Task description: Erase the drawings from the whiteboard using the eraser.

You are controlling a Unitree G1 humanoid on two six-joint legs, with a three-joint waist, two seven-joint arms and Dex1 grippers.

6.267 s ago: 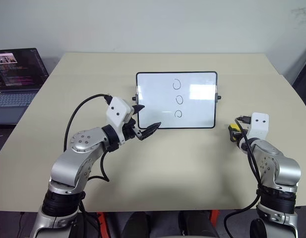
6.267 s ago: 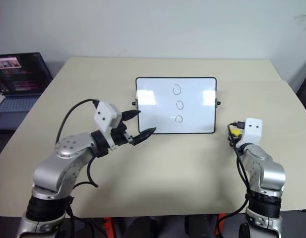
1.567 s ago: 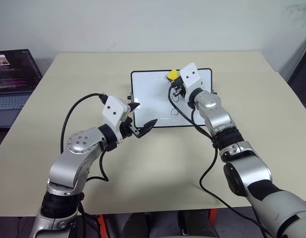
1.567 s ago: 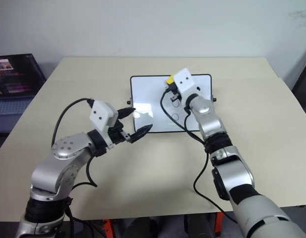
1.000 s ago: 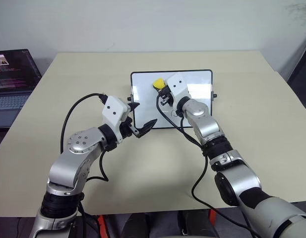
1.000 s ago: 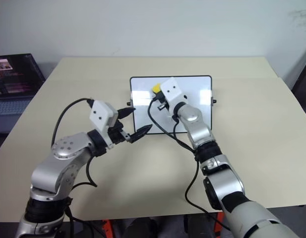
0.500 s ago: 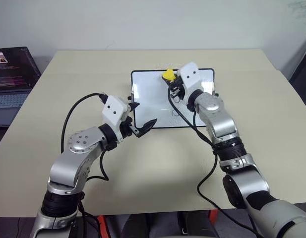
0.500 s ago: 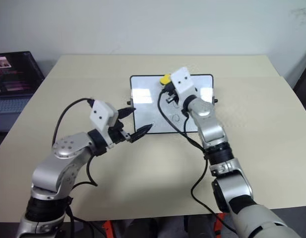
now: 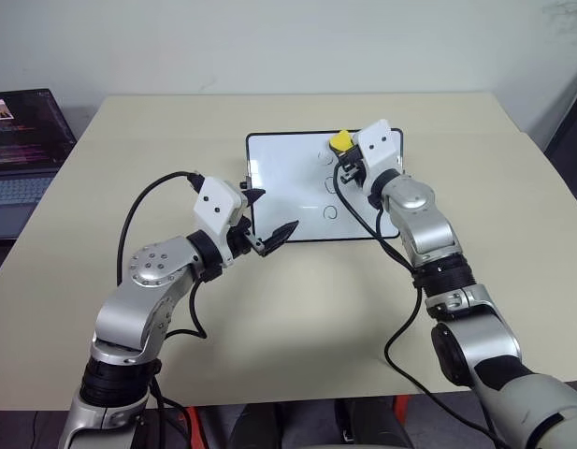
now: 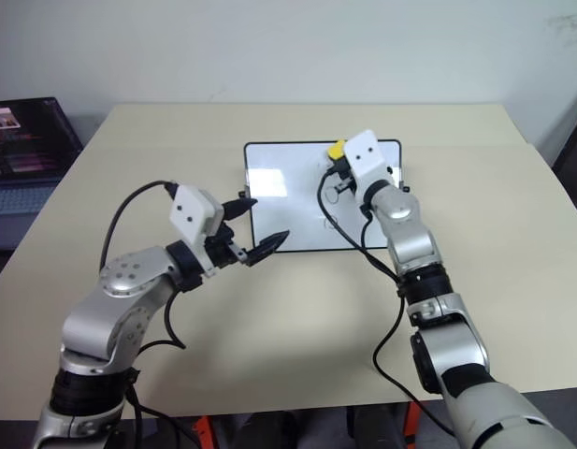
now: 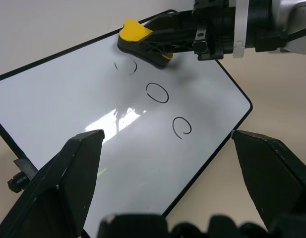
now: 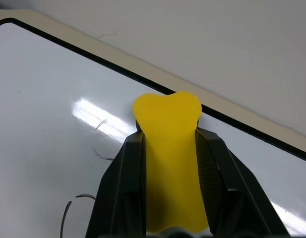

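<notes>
The white rectangular whiteboard (image 11: 93, 129) looks glossy and smooth, throwing back bright glare inside its thin black frame. The small yellow eraser (image 12: 170, 158) appears matt, soft-edged plastic or foam. The beige bench (image 9: 316, 318) is smooth and matt.

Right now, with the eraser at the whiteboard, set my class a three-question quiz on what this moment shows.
1. Which hand holds the yellow eraser?
2. True or false: the left hand is shut on the whiteboard.
3. How many drawings look partly rubbed out? A none, B one, C two.

Key:
1. The right hand.
2. False: open, over the board's near left corner.
3. B: one, the far loop.
</notes>
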